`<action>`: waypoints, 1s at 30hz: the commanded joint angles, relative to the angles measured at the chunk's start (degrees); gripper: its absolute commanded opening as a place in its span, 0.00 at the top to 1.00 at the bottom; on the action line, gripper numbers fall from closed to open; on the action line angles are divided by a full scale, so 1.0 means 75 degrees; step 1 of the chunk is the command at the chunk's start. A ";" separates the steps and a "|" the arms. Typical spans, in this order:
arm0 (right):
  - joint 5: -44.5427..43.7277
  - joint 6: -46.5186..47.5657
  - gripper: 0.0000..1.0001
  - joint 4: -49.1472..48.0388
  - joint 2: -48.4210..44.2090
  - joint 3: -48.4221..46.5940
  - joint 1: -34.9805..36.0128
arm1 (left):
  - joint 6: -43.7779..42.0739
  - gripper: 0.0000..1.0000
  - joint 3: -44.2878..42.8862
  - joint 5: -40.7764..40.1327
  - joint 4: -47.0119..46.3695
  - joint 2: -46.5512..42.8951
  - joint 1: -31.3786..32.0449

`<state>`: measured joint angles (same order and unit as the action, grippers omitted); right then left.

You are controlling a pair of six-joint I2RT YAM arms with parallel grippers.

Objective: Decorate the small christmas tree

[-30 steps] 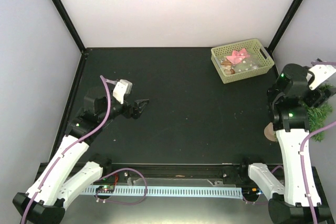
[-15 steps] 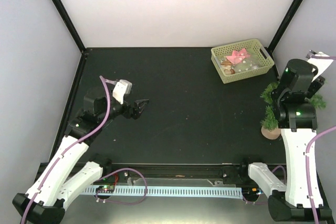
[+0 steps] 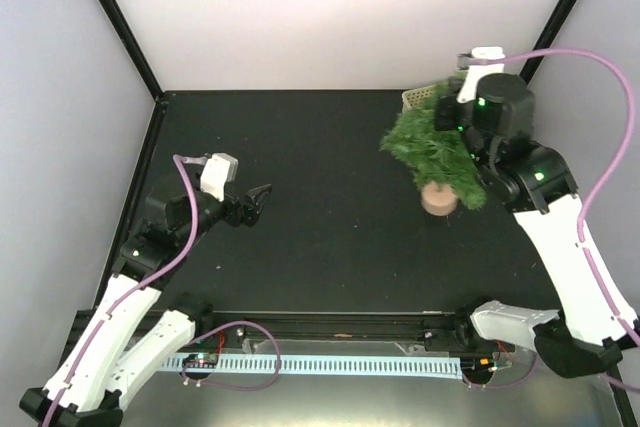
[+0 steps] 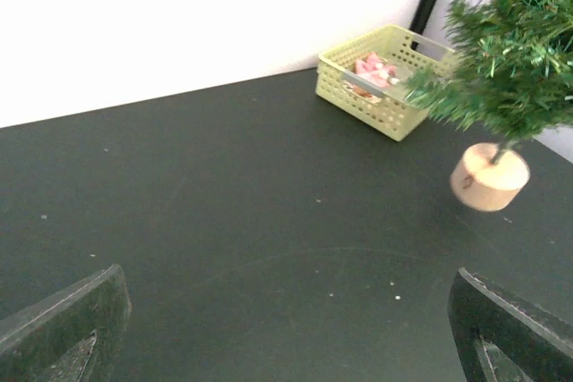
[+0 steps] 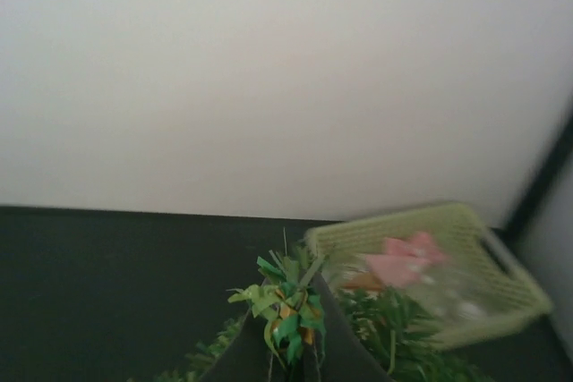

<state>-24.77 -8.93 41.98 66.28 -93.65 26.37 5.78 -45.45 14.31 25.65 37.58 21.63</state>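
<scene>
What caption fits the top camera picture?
Right gripper holds the small christmas tree by its top near the basket; left gripper open.

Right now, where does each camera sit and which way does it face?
Top external: above, behind, looking down at the table; left arm and right arm show.
Left wrist: low, facing the small christmas tree and basket; open left gripper shows.
Right wrist: at the treetop, facing the back wall; right gripper, shut on it, shows.
All share tree and basket.
</scene>
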 commanded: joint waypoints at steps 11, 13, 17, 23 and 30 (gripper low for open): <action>0.2651 0.0570 0.99 -0.4413 0.2335 -0.0922 0.2238 | -0.0277 0.01 -0.0162 -0.1400 0.0378 -0.0597 0.0026; 0.2582 0.0825 0.99 -0.4656 0.2796 -0.1227 0.2486 | -0.0284 0.01 -0.0161 -0.1440 0.0387 -0.0613 0.0023; 0.2424 0.1537 0.99 -0.5093 0.3752 -0.1726 0.2942 | -0.0280 0.01 -0.0161 -0.1436 0.0389 -0.0594 0.0023; 0.2408 0.1495 0.99 -0.5293 0.4649 -0.2449 0.3159 | -0.0311 0.01 -0.0151 -0.1460 0.0407 -0.0647 0.0023; 0.2361 0.1330 0.99 -0.5518 0.4973 -0.2438 0.3172 | -0.0343 0.01 -0.0125 -0.1427 0.0412 -0.0651 0.0023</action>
<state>-6.52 1.19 9.41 105.19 -110.39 50.06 4.43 -45.47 4.43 27.86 33.34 21.63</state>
